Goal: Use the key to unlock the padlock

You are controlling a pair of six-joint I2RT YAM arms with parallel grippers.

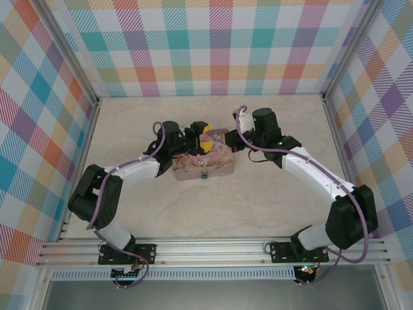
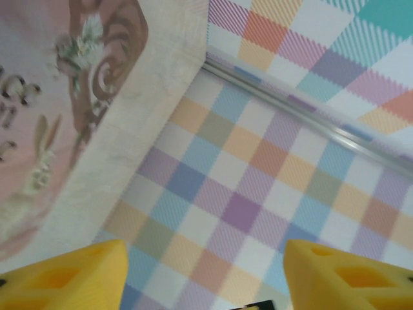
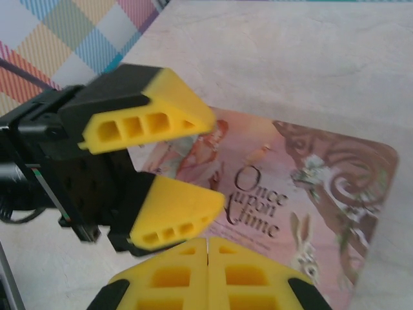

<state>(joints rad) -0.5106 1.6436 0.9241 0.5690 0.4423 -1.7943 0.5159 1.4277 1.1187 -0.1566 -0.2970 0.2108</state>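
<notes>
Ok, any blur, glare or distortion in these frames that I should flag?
Top external: evenly lit, sharp, only soft shadows under the arms, no glare. Left wrist: the tin and the yellow fingertips of the left gripper look soft, the chequered wall sharper. Right wrist: the tin's lettering reads clearly; the right gripper, very close, is slightly blurred.

Robot lab cell, pale surface (image 1: 258, 206) boxed in by checked walls (image 1: 219, 45), left arm (image 1: 132, 173) and right arm (image 1: 316, 173) bolted to aluminium rail (image 1: 213, 248)
</notes>
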